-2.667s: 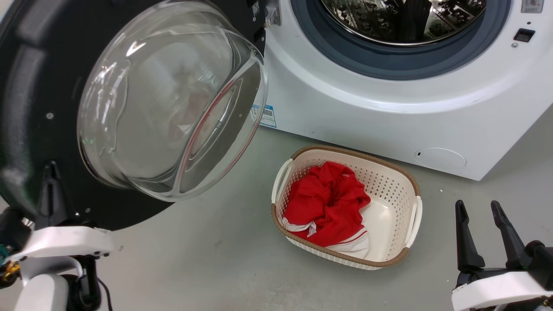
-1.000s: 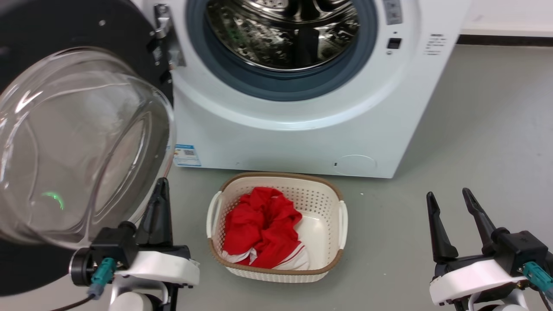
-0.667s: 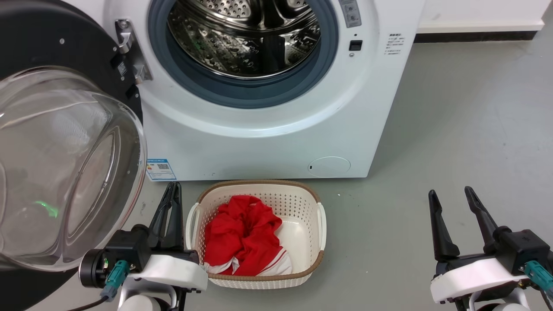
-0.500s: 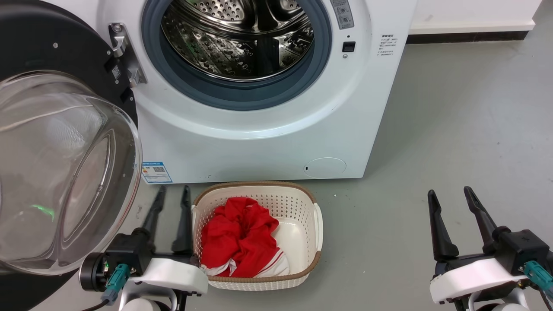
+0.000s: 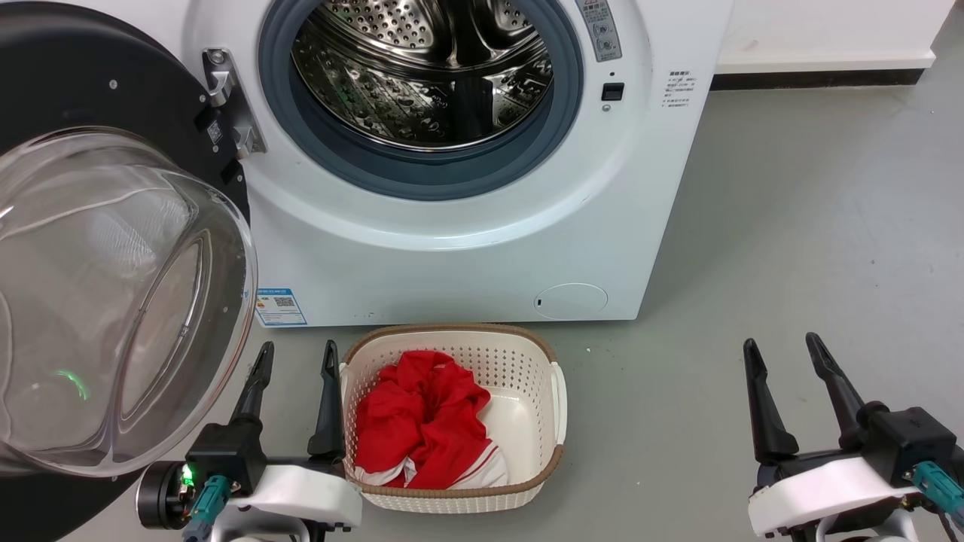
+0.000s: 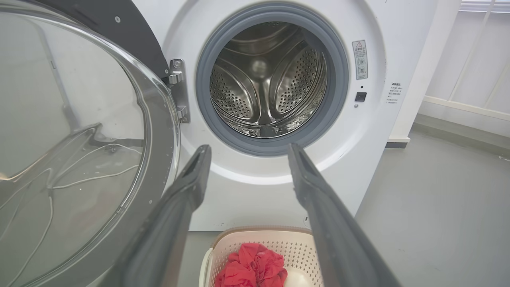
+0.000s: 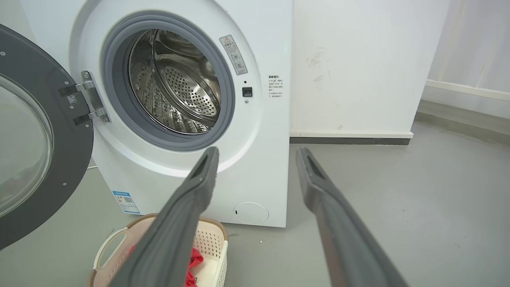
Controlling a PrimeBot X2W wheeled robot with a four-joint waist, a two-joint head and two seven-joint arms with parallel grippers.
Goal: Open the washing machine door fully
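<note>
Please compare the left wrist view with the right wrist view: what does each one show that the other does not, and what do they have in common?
Left wrist view: the left gripper, jaws open, looking almost straight into the steel drum.

Right wrist view: the right gripper, jaws open, plus the blue label sticker and the round cover low on the washing machine.

Both: the washing machine door standing open on its hinge, the drum, and the basket with the red cloth in it.
</note>
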